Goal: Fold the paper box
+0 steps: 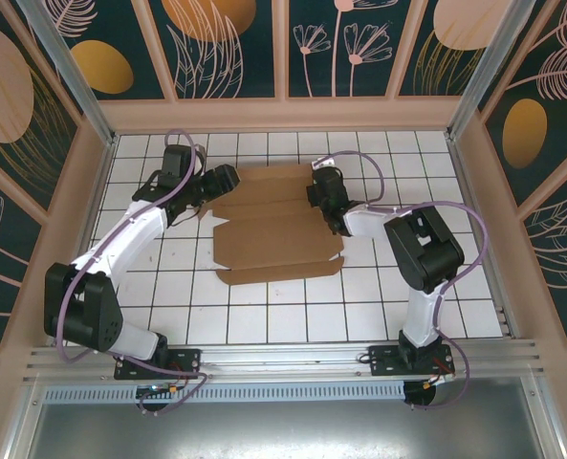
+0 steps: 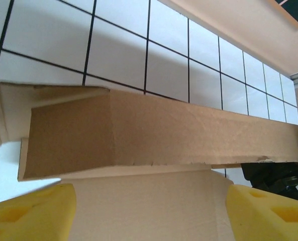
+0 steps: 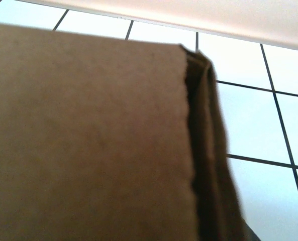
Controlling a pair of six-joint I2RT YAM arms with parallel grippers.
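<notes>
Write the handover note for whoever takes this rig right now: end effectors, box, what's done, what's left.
Left end effector: open, at the left far corner of the paper box, holding nothing.
Right end effector: shut, at the box's right far edge; whether it pinches cardboard cannot be told.
Box: mid-table on the white tiles, between the two arms.
Done: one long panel is folded up along its crease.
Left: the near flaps lie flat, the walls are not closed up, and the box is not formed.
</notes>
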